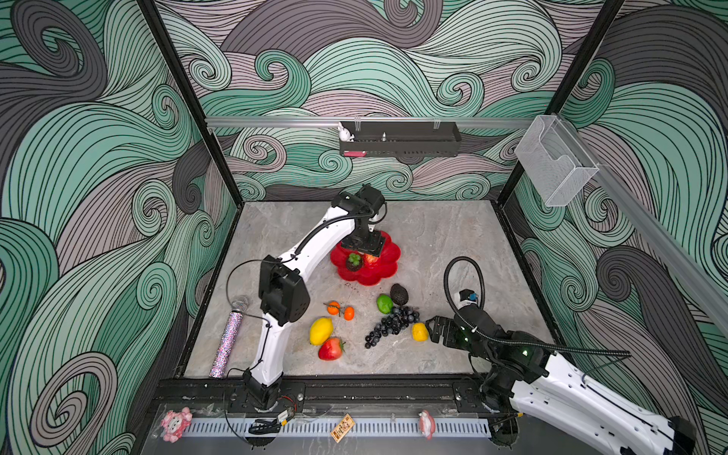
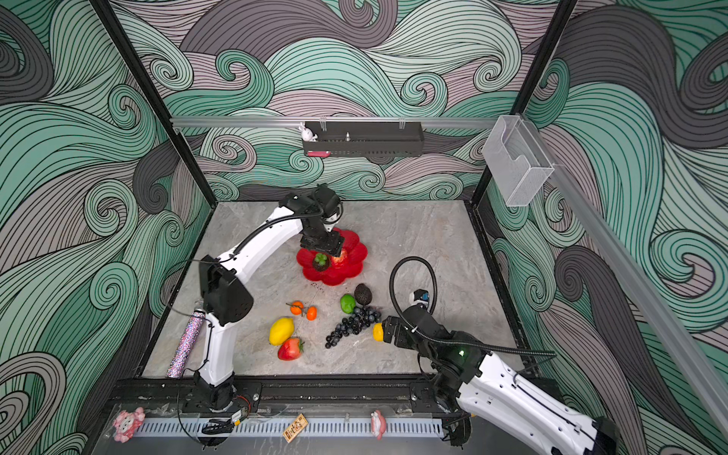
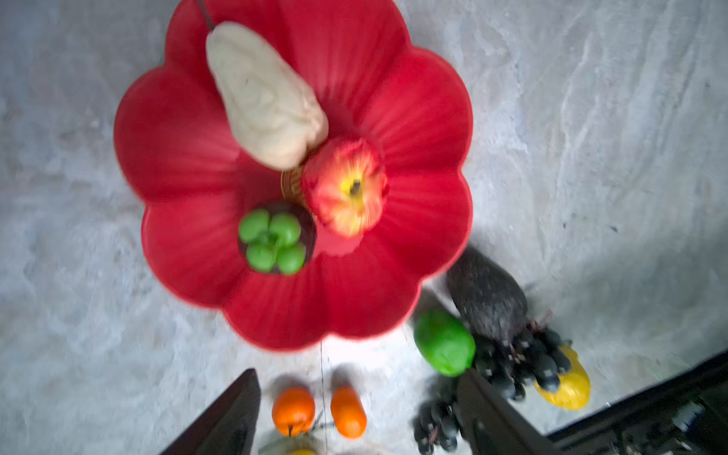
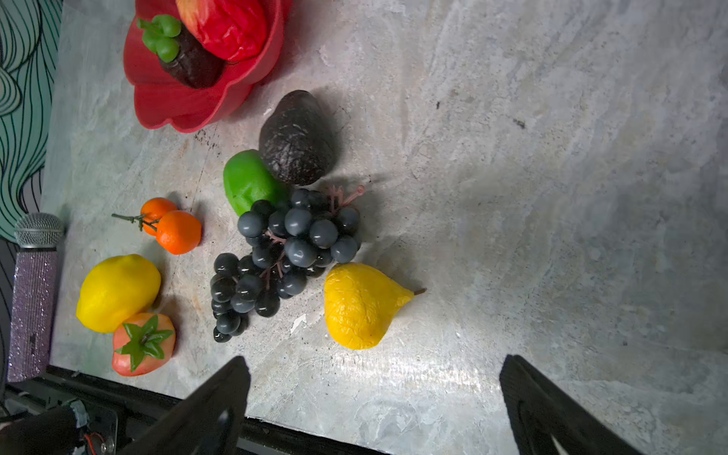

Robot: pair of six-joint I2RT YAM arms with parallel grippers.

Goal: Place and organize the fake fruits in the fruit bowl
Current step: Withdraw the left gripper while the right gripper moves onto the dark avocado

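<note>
Release looks finished: the left fingers (image 3: 220, 417) stand wide and empty above the fruit bowl (image 1: 370, 277) in the middle of the desk (image 1: 453, 244), where the apple (image 3: 346, 189) rests. Lifting straight up seems safest. The right fingers (image 4: 212, 402), also wide, face the yellow pear (image 4: 358, 307) toward the front edge.

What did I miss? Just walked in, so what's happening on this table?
The left gripper, fingers open and empty, hovers over the glossy red flower-shaped bowl, which holds a cream pear, a red apple and a green-topped dark mangosteen. The right gripper, also open, is poised beside a small yellow pear-shaped fruit. A black grape bunch lies next to it.
</note>
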